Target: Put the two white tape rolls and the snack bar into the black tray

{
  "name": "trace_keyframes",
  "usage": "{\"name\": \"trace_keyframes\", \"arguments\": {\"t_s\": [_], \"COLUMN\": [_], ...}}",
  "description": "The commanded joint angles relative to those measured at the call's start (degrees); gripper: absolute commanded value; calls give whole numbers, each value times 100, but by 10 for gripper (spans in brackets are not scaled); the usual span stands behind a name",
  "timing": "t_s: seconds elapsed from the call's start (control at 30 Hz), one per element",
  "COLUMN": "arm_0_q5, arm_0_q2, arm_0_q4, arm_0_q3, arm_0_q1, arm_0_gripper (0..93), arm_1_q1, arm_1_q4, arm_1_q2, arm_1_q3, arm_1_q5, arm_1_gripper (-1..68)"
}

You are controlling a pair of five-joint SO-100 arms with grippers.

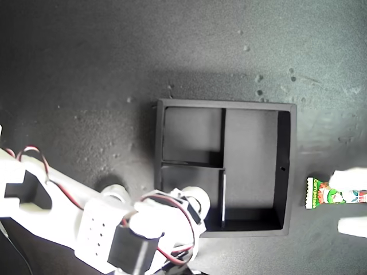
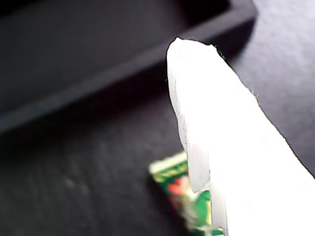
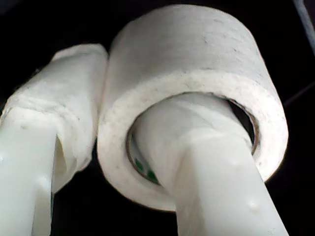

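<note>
Gripping one tape roll point(image 3: 197, 88), second gripper point(image 3: 123, 147) jaws clamped; first gripper point(image 1: 351, 203) jaws apart astride one snack bar point(image 1: 330, 193).

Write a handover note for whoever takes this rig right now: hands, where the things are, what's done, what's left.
My first hand: open, straddling the snack bar, which lies on the table to the exterior view's right of the black tray.
My second hand: shut on a tape roll, one finger through its hole.
Other roll: probably the white ring beside the arm, outside the tray.
Done: nothing visible in the tray yet.
Left: place all three.
</note>
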Motion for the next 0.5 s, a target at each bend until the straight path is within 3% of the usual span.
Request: {"name": "trace_keyframes", "arguments": {"t_s": [0.0, 0.07, 0.2, 0.47], "arm_0_q5": [-132, -149, -185, -193], "arm_0_q2": [-70, -167, -246, 18], "arm_0_q4": [88, 88, 88, 88], "arm_0_q3": [-316, -369, -387, -360], "arm_0_q1": [88, 97, 79, -44], "arm_0_gripper": [0, 17, 142, 187], "arm_1_q1": [-571, -853, -1213, -1942], "arm_1_q4": [-290, -439, -633, -1450], "arm_1_q2": [-9, -9, -9, 9], "arm_1_q3": [431, 765, 1239, 2672], "arm_1_q5": [1336, 1837, 2382, 3243], "arm_1_gripper": [246, 255, 297, 322]}}
